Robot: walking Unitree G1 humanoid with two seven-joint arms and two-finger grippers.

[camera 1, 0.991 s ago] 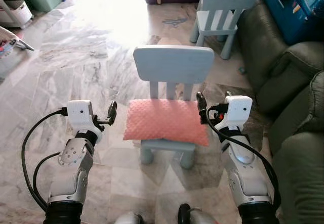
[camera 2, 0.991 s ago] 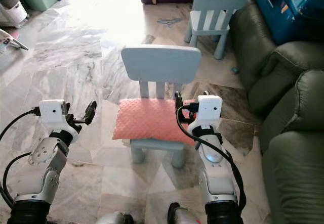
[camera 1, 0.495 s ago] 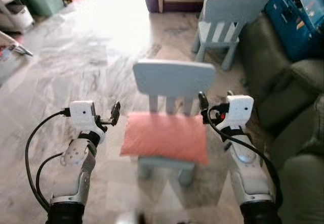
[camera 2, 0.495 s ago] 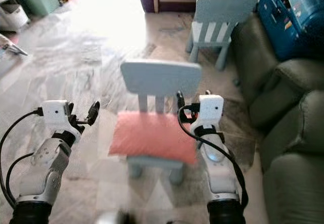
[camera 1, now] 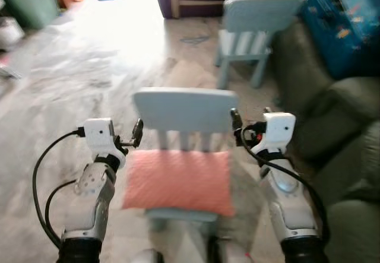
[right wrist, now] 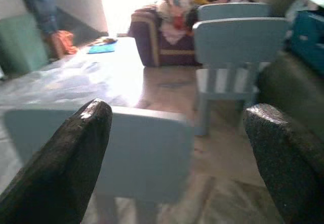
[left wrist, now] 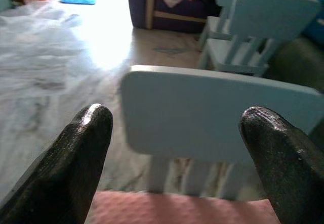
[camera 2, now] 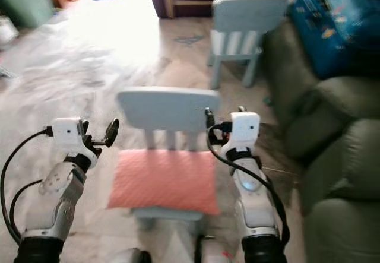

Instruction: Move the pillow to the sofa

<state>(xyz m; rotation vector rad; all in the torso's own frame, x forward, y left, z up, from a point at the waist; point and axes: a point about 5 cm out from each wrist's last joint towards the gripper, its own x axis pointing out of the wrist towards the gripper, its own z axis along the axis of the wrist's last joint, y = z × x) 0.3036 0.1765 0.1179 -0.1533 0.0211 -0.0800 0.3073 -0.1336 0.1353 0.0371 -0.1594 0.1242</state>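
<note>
A pink pillow [camera 1: 178, 181] lies flat on the seat of a small light-blue chair [camera 1: 183, 110] straight ahead of me. My left gripper [camera 1: 122, 135] hovers open at the chair's left side, level with the backrest and just above the pillow's left corner. On the other side, my right gripper [camera 1: 249, 120] is open by the backrest's right edge. The left wrist view has the backrest [left wrist: 212, 118] and the pillow's far edge [left wrist: 177, 209] between its fingers [left wrist: 76, 153]. Neither gripper touches the pillow. A dark green sofa [camera 1: 350, 174] stands on my right.
A second light-blue chair [camera 1: 255, 19] stands farther back near the sofa's arm. A blue box [camera 1: 347, 19] rests on the sofa's far end. A dark armchair with clothes [right wrist: 172, 27] is at the back. Bright marble floor [camera 1: 77, 79] opens to the left.
The whole picture has shifted and blurred, so the camera has moved; the chair and pillow now sit nearer and lower. Both arms keep the same raised pose, fingers still apart.
</note>
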